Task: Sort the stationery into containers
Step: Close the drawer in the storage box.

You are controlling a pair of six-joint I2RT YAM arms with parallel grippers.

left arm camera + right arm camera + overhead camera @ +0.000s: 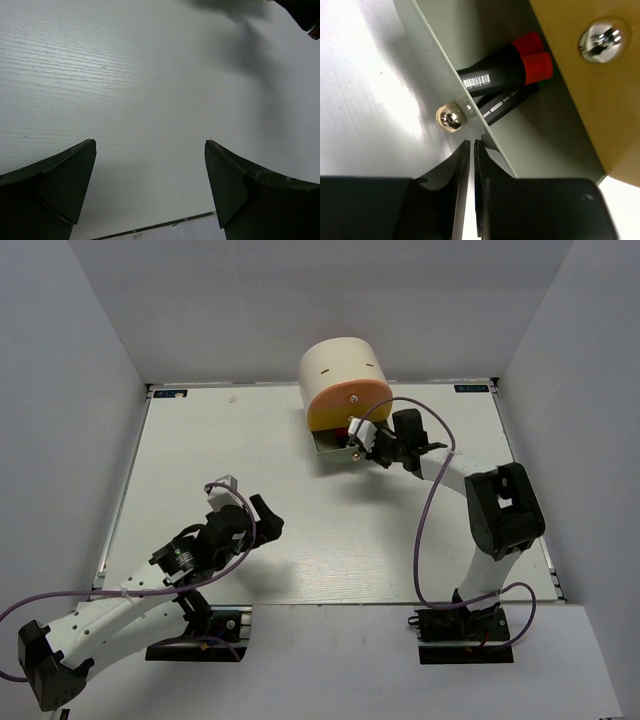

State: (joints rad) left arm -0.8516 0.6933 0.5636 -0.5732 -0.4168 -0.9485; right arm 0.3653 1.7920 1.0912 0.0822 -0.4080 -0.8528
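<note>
We work at far edge: drawer [470,30] open, markers [505,67] inside. Our right fingers [461,160] pinched together, empty, beside knob [451,117]. Our left fingers [70,170] spread, empty. Next, we think: push drawer closed.

White table [330,540], plain grey walls [60,390]

You're looking at a matt white table [150,75] that's showing fine ridged grain. Drawer knobs [450,118] are reading as polished metal, mirror-glossy. The grey drawer front [395,75] is coming across smooth with a satin sheen. Highlighters [492,75] are showing matt black plastic and a paper barcode label. Left fingers [60,185] are looking like matt dark plastic.
</note>
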